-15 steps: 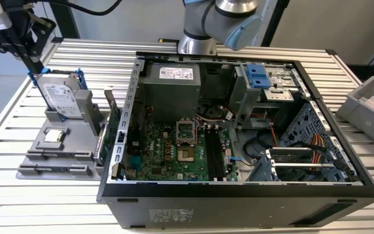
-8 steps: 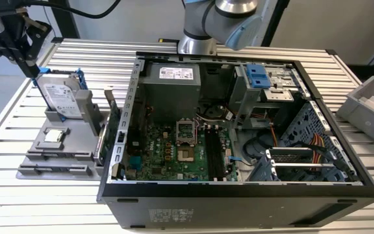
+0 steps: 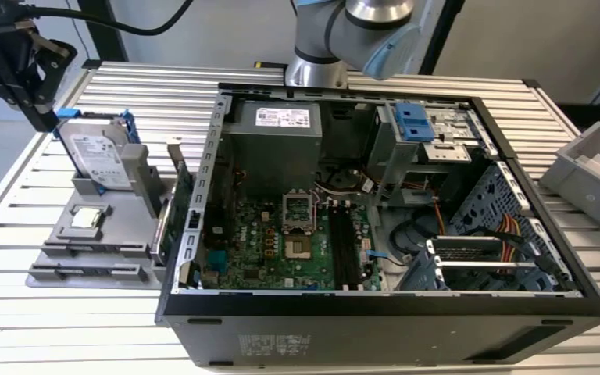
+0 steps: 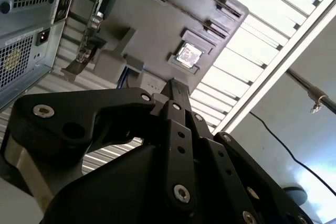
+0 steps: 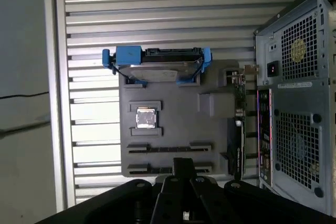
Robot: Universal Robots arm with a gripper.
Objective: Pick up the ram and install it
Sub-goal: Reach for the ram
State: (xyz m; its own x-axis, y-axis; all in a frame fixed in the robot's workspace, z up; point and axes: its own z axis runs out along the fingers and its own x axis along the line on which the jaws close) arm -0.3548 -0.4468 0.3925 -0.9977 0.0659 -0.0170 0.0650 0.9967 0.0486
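Note:
My black gripper [image 3: 41, 109] hangs high above the far end of a grey holder tray [image 3: 91, 234], at the exterior view's left. In both wrist views the fingertips [image 5: 184, 164] [image 4: 176, 88] are closed together with nothing visible between them. The tray [image 5: 173, 129] has two long slots [image 5: 168, 149], and a thin dark strip runs along each. I cannot tell whether either strip is the ram. The open computer case [image 3: 383, 305] lies beside the tray, and its black motherboard slots [image 3: 344, 250] show no stick.
On the tray stand a silver hard drive in a blue bracket [image 3: 100, 156], a square chip [image 3: 87, 217] and a green card [image 3: 175, 211] next to the case wall. A grey bin [image 3: 597, 176] sits at the exterior view's right. The arm's base [image 3: 316, 70] stands behind the case.

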